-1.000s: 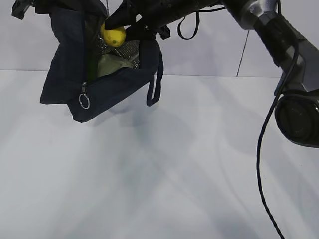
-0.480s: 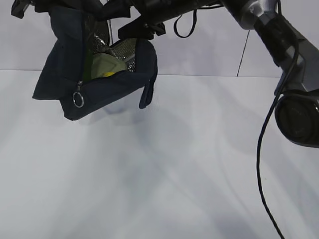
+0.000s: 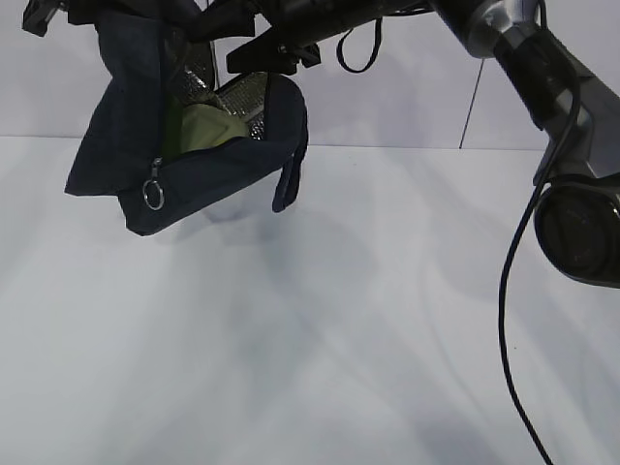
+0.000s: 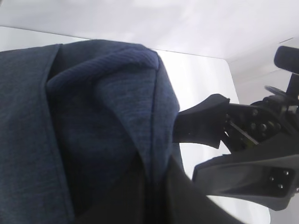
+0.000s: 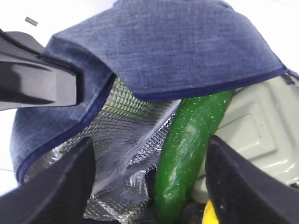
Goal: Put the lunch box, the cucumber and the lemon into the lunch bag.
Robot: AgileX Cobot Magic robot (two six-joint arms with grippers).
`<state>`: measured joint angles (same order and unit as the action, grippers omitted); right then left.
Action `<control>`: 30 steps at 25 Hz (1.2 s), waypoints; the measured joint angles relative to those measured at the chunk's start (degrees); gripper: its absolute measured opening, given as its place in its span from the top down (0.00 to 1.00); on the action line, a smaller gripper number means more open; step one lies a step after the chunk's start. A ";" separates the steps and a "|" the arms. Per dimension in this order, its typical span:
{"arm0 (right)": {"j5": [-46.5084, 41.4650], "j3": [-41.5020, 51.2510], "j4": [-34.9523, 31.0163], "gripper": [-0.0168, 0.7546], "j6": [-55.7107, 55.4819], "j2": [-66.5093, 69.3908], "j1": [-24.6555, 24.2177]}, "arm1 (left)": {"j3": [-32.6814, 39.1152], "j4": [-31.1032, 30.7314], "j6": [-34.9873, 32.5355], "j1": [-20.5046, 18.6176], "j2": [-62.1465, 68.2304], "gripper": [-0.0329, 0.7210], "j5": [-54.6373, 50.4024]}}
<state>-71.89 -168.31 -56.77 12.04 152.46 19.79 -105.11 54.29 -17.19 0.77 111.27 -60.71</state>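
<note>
The navy lunch bag [image 3: 126,145] hangs in the air at the upper left, mouth open, ring pull [image 3: 153,197] dangling. My left gripper [image 4: 154,189] is shut on a fold of its fabric [image 4: 93,116]. My right gripper [image 3: 242,41] hovers open just over the mouth, with nothing between its fingers [image 5: 240,186]. Inside, against the foil lining [image 5: 126,154], the dark green cucumber [image 5: 191,149] stands on end beside the sage-green lid of the lunch box [image 5: 254,126], whose lid [image 3: 205,126] also shows from outside. A yellow sliver of the lemon [image 5: 209,216] peeks out low beside the cucumber.
The white table [image 3: 320,320] spreads under the bag, with a pale wall [image 3: 407,97] behind. My right arm [image 3: 572,145] and its black cable [image 3: 509,291] fill the right side. A bag handle [image 3: 289,184] hangs loose.
A few seconds ago the lemon sat between my right gripper's fingers above the bag mouth. The fingers have spread, the lemon has dropped inside, and the bag has swung slightly left.
</note>
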 joint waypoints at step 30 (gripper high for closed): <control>-0.49 0.00 67.99 0.27 -14.18 -3.76 -2.15 | 0.00 -3.51 0.00 0.00 0.00 0.95 -1.45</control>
<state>-72.39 -168.31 11.22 -2.14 148.70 17.64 -105.11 50.78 -17.19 0.77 111.27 -62.16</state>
